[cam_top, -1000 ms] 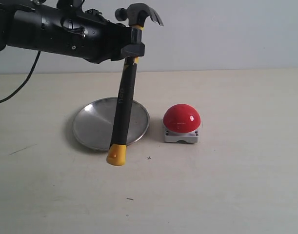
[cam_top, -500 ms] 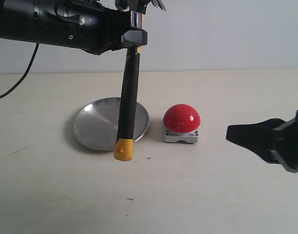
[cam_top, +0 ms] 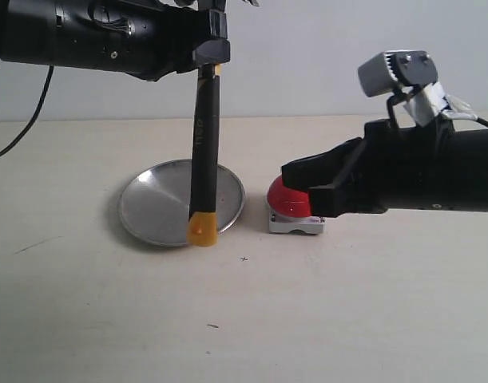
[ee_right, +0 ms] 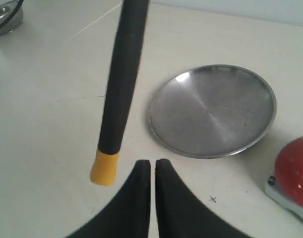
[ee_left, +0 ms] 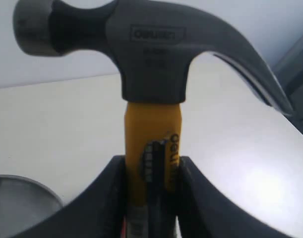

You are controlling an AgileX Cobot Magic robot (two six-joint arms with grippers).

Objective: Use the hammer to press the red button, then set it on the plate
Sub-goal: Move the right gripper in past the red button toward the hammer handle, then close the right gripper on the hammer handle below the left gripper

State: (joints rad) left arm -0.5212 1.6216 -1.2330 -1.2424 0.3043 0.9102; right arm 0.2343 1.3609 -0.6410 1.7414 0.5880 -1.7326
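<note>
My left gripper (cam_top: 214,52) is shut on the hammer's (cam_top: 204,152) yellow neck, just below the steel head (ee_left: 146,54). The hammer hangs handle-down, its yellow end (cam_top: 202,230) in front of the plate's (cam_top: 152,211) near rim. The silver plate (ee_right: 213,111) lies flat on the table. Right of it sits the red button (cam_top: 285,199) on its grey base, partly covered by my right gripper (cam_top: 287,172). That gripper is shut with nothing between its fingers (ee_right: 141,178); its tip (ee_right: 152,163) floats above the table in front of the button's dome in the exterior view.
The right arm (cam_top: 435,171) with its grey camera reaches in from the right, well above the table. A black cable (cam_top: 24,132) hangs at the far left. A small dark mark (cam_top: 244,258) lies on the table in front of the plate.
The right arm has swept in from the right until its gripper covers part of the button. The left gripper has lifted the hammer slightly, so the head leaves the top of the exterior view.
</note>
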